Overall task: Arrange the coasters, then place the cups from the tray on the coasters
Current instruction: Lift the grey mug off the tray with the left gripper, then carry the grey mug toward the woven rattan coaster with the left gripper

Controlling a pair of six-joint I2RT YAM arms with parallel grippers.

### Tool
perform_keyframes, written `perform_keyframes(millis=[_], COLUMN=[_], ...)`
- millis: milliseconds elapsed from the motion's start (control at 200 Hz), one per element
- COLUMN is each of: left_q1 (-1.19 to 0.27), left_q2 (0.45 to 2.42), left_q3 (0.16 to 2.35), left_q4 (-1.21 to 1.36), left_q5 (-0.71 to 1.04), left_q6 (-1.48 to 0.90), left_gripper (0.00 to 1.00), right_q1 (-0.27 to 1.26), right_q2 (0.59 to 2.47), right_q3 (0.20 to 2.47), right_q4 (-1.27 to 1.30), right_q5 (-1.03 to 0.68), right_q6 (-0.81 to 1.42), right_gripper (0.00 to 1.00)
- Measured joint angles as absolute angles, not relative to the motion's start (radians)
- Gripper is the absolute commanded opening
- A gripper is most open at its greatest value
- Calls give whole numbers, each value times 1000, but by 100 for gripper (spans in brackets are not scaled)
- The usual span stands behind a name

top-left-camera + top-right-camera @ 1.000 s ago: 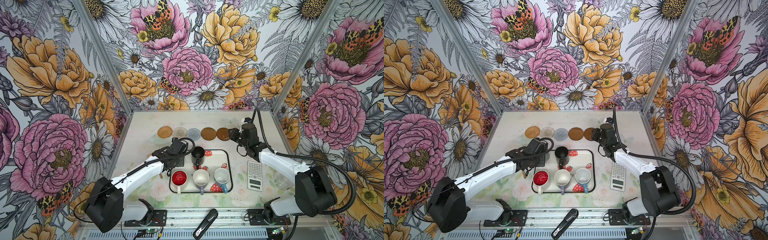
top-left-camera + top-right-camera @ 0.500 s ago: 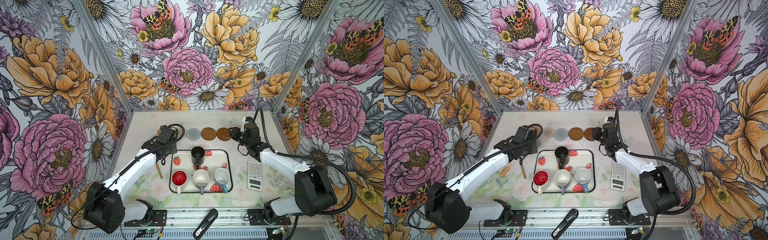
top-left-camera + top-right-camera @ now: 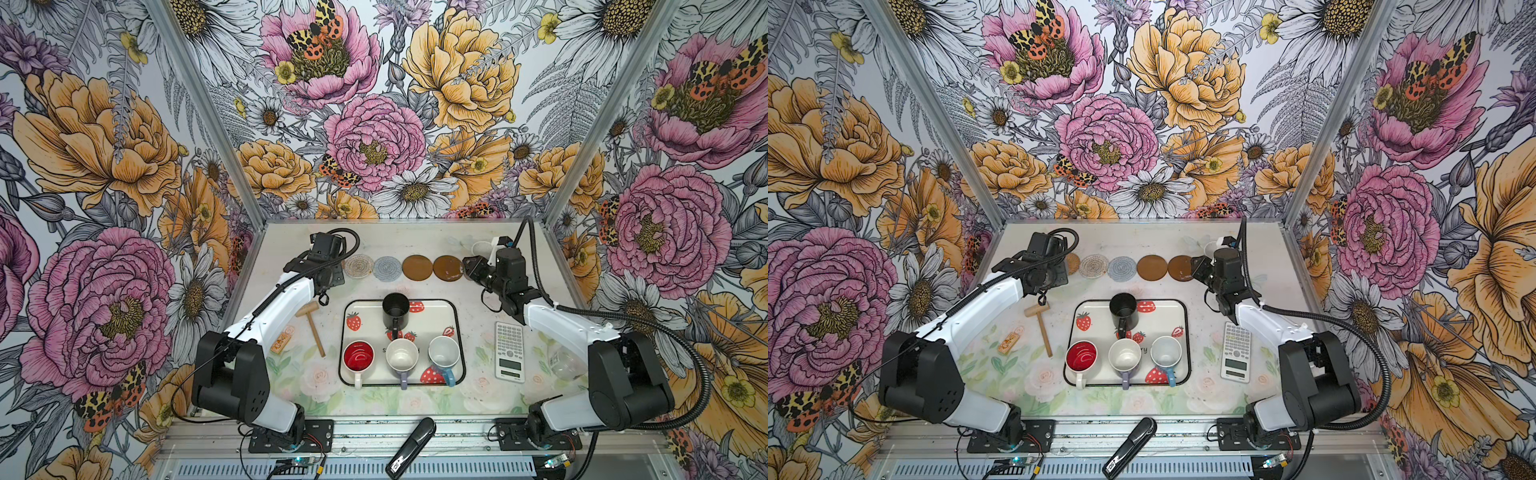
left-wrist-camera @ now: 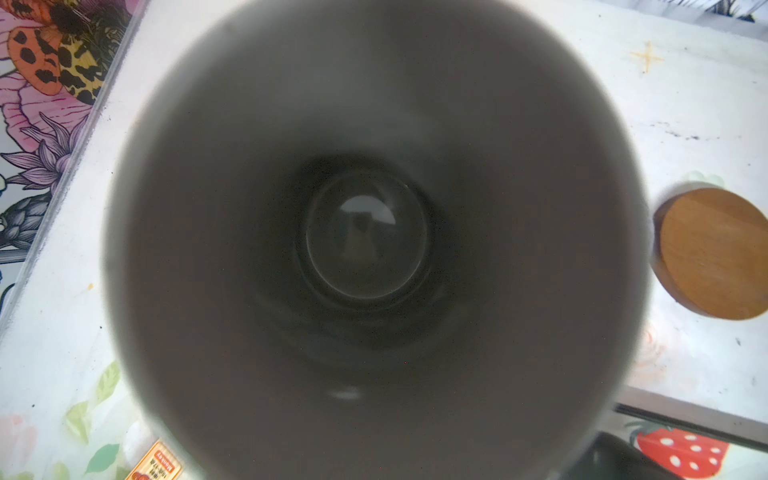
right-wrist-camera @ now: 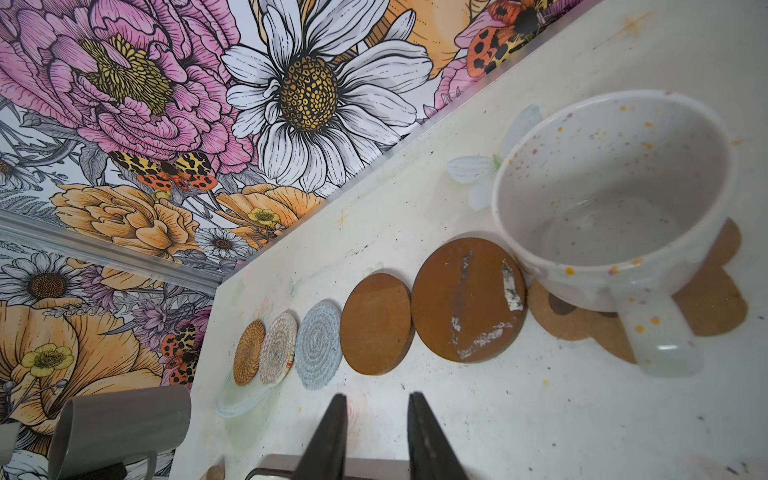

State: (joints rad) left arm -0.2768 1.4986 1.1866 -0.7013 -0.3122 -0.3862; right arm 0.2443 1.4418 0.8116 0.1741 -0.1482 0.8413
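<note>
The coasters (image 3: 387, 269) lie in a straight row across the upper middle of the table (image 3: 415, 241) in both top views: from the left, a tan rattan coaster (image 3: 1073, 263), half hidden by the left arm (image 3: 274, 316), a cream crochet coaster (image 3: 359, 266), a grey-blue crochet coaster (image 3: 1121, 268), a plain brown disc (image 3: 417, 267) and a scuffed brown disc (image 3: 448, 267). At the right end of the row a paw-shaped coaster (image 5: 715, 303) carries the speckled white mug (image 5: 615, 199), upright, its handle toward the right arm (image 3: 561, 324). The right gripper (image 5: 376, 436) hangs just beside that mug, its fingers (image 5: 332, 436) a little spread with only bare table between them, touching nothing. At the left end the left gripper (image 3: 330, 276) is pressed together on the grey mug (image 5: 120, 424), whose dark inside fills the left wrist view; the mug is near the rattan coaster, but whether it rests on anything cannot be told. Below the row, in the centre of the top views, the tray (image 3: 432, 320) holds four cups (image 3: 1124, 357): the black mug (image 3: 395, 309) near its upper edge and, along its lower edge, the red-lined mug (image 3: 358, 356), the lavender mug (image 3: 401, 359) and the blue mug (image 3: 444, 353), handles toward the bottom of the frame. A wooden mallet (image 3: 313, 328) lies left of the tray and a white calculator (image 3: 509, 351) right of it.
</note>
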Motion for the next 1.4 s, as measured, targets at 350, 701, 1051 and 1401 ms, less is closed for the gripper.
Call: perform_keyframes(millis=[350,701,1051,1401], left_q1=[-189,-146,-116,-107], left_q2=[1590,1704,1784,1807], left_q3=[1231,1275,1309,1350], left_q4=[-624,-570,-556,-542], left_q5=[-268,-155,-113,-83], left_q6=[-356,-311,-305,-302], left_gripper=[0,0,0,0], right_q1=[234,232,229,229], right_q2=[1474,1487,1489,1504], right_q3=[807,807,807,807], right_q4=[200,215,219,221], right_q5=[-179,-189,-197,-208], right_q6=[853,857,857,857], right_gripper=[26,25,24,23])
